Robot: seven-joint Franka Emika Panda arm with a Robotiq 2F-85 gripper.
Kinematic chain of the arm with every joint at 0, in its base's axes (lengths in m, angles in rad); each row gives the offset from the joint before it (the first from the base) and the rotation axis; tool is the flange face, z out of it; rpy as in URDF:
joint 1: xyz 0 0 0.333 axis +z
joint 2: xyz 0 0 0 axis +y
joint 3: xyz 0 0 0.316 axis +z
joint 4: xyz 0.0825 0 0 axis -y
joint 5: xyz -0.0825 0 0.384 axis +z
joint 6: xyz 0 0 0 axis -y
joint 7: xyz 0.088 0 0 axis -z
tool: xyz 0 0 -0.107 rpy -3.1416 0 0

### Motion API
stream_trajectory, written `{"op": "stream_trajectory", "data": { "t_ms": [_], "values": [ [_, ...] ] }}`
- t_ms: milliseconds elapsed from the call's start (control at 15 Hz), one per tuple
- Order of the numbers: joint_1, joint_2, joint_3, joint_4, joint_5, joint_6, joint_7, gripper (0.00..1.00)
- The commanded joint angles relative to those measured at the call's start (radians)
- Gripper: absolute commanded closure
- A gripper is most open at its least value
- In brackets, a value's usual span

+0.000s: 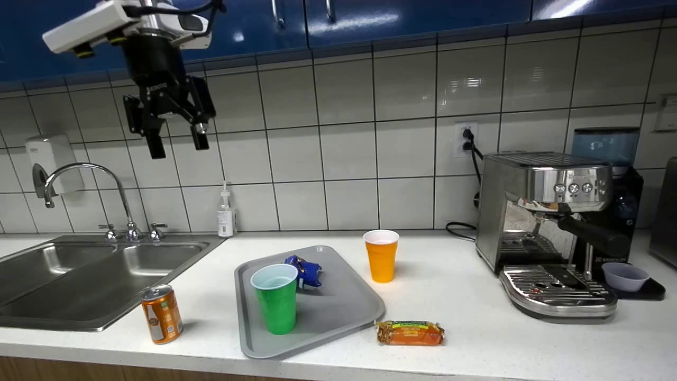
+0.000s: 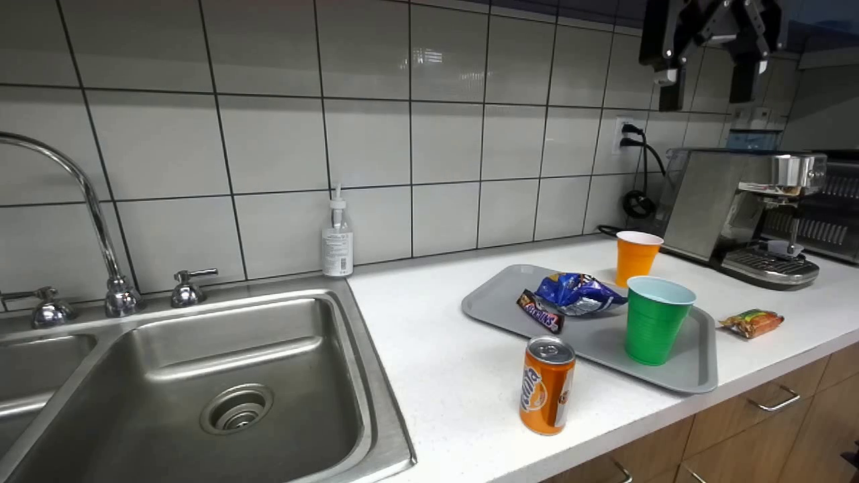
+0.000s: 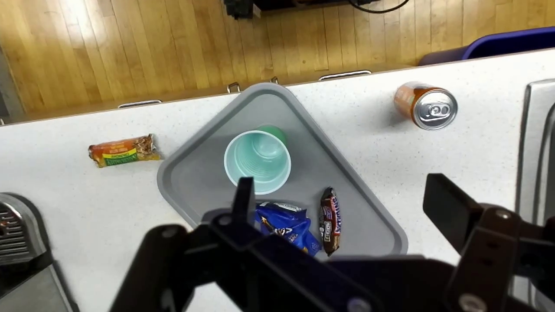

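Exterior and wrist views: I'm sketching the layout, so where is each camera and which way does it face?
In an exterior view: before the counter, facing the tiled wall; the gripper and arm's end show, upper left.
In an exterior view: near the sink, looking slantwise along the counter toward the coffee machine; the gripper shows, upper right.
Wrist view: above the counter, looking down on the tray and wooden floor; the open gripper spans the bottom.
Both exterior views share the sink, tray and green cup.
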Motion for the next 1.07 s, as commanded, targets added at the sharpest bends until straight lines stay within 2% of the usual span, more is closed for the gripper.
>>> {"op": "stream_trajectory", "data": {
  "t_ms": [0,400,1000],
  "values": [
    [-0.005,0.016,-0.034,-0.044,-0.012,0.091,-0.062,0.00],
    [-0.002,0.055,-0.057,-0.106,-0.006,0.218,-0.112,0.00],
    [-0.012,0.049,-0.042,-0.232,-0.020,0.405,-0.079,0.00]
  ]
}}
